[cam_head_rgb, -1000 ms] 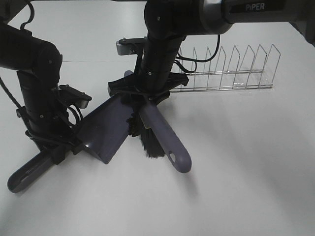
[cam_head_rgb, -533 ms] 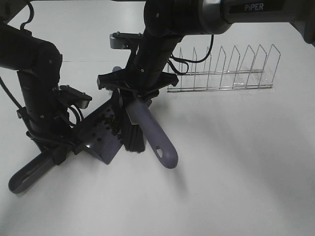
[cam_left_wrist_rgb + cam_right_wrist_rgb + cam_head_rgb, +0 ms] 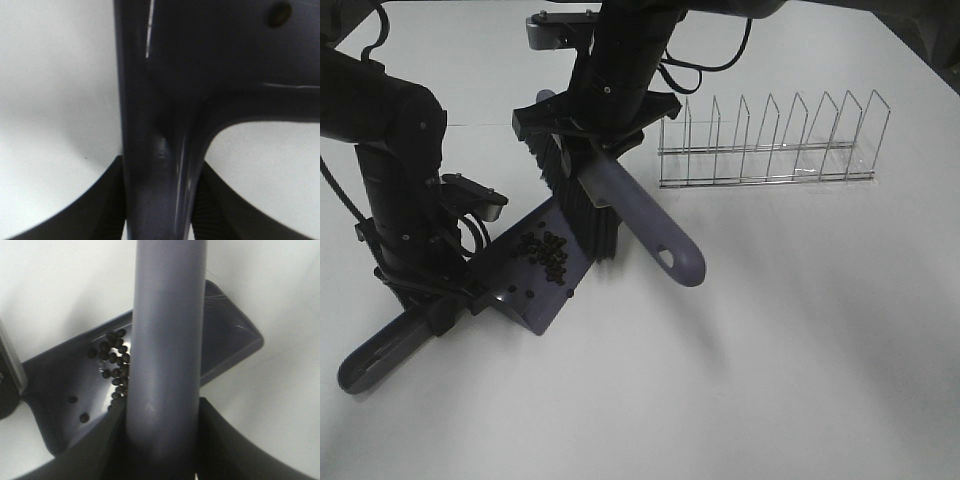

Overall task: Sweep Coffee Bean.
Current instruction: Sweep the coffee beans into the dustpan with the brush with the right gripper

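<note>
Clamping dustpan point(image 3: 505, 272) handle in left gripper point(image 3: 160, 210) and brush point(image 3: 640, 215) in right gripper point(image 3: 162, 440), holding bristles point(image 3: 582, 205) at dustpan mouth beside coffee bean point(image 3: 546, 255) cluster stretching crosswise over dustpan floor, wire rack point(image 3: 770, 181) beyond

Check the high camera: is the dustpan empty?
No, a cluster of coffee beans lies on the dustpan, right beside the bristles of the brush.

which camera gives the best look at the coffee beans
The exterior high view: the whole cluster of coffee beans lies unobstructed on the dustpan, strays included. The right wrist view is closer, but the brush handle hides part of the cluster. The left wrist view shows only one bean.
</note>
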Robot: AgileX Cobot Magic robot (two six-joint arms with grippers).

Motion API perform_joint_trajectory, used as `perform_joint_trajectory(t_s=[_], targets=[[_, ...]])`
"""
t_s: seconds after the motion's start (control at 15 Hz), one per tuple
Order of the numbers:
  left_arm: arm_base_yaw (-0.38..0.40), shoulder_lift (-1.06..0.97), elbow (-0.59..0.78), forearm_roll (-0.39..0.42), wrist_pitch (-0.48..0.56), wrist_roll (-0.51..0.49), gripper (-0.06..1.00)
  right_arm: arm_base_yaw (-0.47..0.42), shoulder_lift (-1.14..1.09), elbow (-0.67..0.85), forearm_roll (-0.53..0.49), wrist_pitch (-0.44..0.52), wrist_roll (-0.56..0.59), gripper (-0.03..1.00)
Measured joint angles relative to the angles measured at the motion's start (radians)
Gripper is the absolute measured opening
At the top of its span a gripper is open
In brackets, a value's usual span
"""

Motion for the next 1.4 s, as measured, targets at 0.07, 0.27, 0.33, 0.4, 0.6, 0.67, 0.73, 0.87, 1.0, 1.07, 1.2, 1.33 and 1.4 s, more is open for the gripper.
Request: perform_joint_trajectory(t_s=[0.07, 0.27, 0.33, 0.4, 0.6, 0.67, 0.73, 0.87, 1.0, 1.07, 1.2, 1.33, 1.4], targets=[[0.000, 0.000, 0.000, 0.000, 0.000, 0.000, 0.31, 0.000, 0.000, -0.020, -0.055, 0.045, 0.000, 0.34], [0.000, 0.000, 0.000, 0.000, 0.000, 0.002, 0.31, 0.000, 0.000, -0.025, -0.215, 0.135, 0.017, 0.34], [0.000, 0.000, 0.000, 0.000, 0.000, 0.002, 0.31, 0.000, 0.000, -0.025, -0.236, 0.142, 0.031, 0.34], [0.000, 0.000, 0.000, -0.001, 0.000, 0.002, 0.31, 0.000, 0.000, -0.025, -0.238, 0.147, 0.035, 0.34], [0.030, -0.001, 0.000, -0.059, 0.004, -0.022, 0.31, 0.000, -0.020, -0.023, -0.235, 0.213, 0.035, 0.34], [0.075, -0.009, 0.001, -0.115, -0.001, -0.030, 0.31, 0.000, -0.065, -0.020, -0.246, 0.230, 0.035, 0.34], [0.101, -0.017, 0.001, -0.151, -0.002, -0.030, 0.31, 0.000, -0.078, -0.020, -0.250, 0.229, 0.035, 0.34], [0.146, -0.040, 0.004, -0.185, -0.002, -0.033, 0.31, 0.000, -0.164, -0.020, -0.263, 0.230, 0.035, 0.34], [0.189, -0.089, 0.004, -0.193, -0.002, -0.034, 0.31, 0.000, -0.236, -0.020, -0.264, 0.231, 0.035, 0.34], [0.201, -0.110, 0.004, -0.195, -0.001, -0.034, 0.31, 0.000, -0.263, -0.020, -0.264, 0.232, 0.035, 0.34], [0.210, -0.132, 0.017, -0.171, 0.016, -0.034, 0.31, 0.000, -0.333, -0.017, -0.235, 0.235, 0.035, 0.34], [0.204, -0.136, 0.064, -0.133, 0.004, -0.034, 0.31, 0.000, -0.362, 0.037, -0.192, 0.232, 0.035, 0.34], [0.188, -0.136, 0.096, -0.113, -0.011, -0.034, 0.31, 0.000, -0.365, 0.086, -0.182, 0.232, 0.035, 0.34]])
